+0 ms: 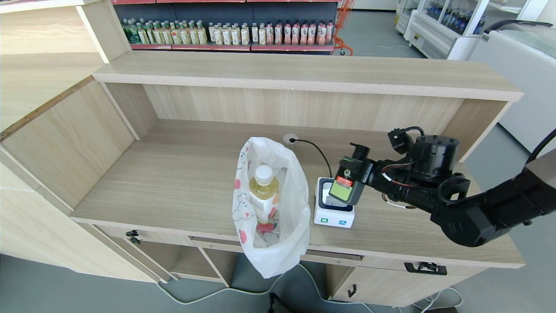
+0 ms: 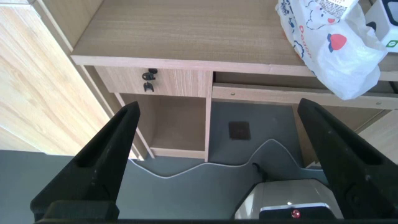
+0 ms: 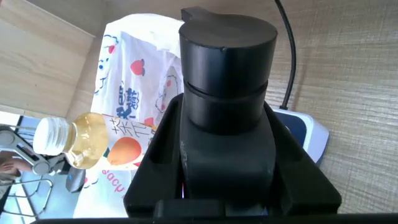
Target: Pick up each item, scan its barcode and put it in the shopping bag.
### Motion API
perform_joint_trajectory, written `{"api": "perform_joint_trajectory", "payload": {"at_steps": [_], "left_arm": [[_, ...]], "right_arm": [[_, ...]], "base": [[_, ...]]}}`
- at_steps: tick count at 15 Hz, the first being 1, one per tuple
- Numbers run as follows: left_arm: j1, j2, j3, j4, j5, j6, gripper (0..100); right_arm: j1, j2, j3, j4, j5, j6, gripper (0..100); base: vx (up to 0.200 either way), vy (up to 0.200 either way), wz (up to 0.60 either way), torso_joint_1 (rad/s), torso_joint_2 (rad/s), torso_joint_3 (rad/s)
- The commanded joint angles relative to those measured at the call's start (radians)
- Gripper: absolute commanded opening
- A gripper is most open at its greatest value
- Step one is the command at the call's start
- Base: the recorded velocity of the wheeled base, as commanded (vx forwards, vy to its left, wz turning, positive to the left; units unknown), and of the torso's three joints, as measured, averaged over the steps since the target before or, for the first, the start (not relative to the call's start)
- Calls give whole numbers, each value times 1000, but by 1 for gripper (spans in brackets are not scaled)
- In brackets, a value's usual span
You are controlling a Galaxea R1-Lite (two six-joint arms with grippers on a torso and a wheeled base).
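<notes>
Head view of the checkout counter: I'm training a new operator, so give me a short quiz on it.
1. True or false: the white plastic shopping bag holds a yellow drink bottle with a white cap.
2. Fill in: the left gripper has its fingers ___.
3. Which gripper holds the black green-labelled container by the white box-shaped scanner? A left, B right.
Key: 1 true; 2 open; 3 B, the right gripper.

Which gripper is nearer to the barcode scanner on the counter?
Right. The right gripper holds a dark bottle just above the barcode scanner; the left gripper is open, below the counter front, left of the shopping bag.
</notes>
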Motion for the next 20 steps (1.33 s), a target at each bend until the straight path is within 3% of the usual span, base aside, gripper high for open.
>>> {"api": "perform_joint_trajectory", "payload": {"at_steps": [1, 20], "left_arm": [[0, 2, 0, 0, -1, -1, 100], [0, 2, 0, 0, -1, 0, 100]], "right_arm": [[4, 9, -5, -5, 3, -5, 0], [51, 136, -103, -71, 4, -90, 0]], "base": [[0, 0, 0, 0, 0, 0], [0, 0, 0, 0, 0, 0]]}}
